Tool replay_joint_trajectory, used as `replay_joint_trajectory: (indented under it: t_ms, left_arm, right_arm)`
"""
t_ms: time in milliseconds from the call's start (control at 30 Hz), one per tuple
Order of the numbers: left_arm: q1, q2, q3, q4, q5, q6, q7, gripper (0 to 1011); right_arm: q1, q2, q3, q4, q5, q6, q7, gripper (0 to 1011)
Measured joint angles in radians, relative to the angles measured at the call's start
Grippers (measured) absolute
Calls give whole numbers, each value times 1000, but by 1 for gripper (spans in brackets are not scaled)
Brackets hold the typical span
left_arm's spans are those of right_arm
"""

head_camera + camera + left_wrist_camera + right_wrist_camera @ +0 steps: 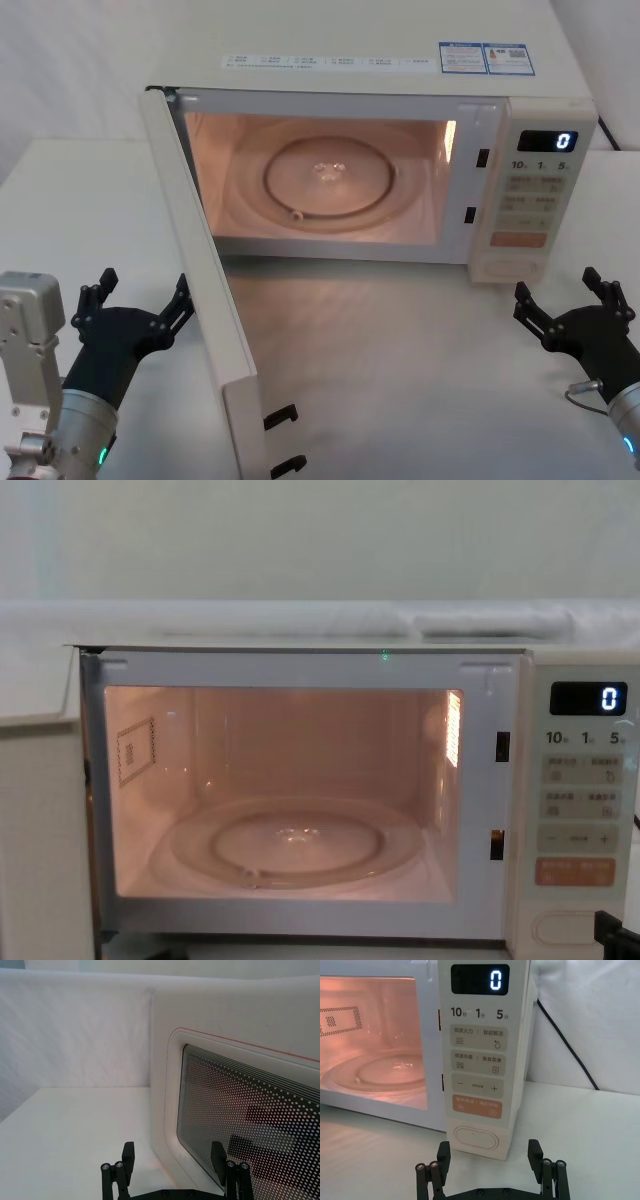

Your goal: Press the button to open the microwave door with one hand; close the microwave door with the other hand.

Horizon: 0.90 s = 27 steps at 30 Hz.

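The microwave door (205, 300) stood swung wide open toward the robot, hinged on the left, with the cavity lit up orange and the glass turntable (330, 180) sitting inside. The left gripper (140, 305) hovered just beside the door's outer face with its fingers spread — the left wrist view showed the dotted window (250, 1120) right in front of it. The right gripper (570, 300) hung low in front of the control panel (477, 1055), fingers spread too, near the button (476, 1138) at the panel's bottom but not touching it. The display (480, 980) read 0.
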Motion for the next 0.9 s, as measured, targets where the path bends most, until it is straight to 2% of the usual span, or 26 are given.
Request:
replay_joint_trajectory:
  t_ms: [900]
  left_arm:
    - [0, 0, 0, 0, 0, 0, 0, 1001]
  right_arm:
    - [0, 0, 0, 0, 0, 0, 0, 1002]
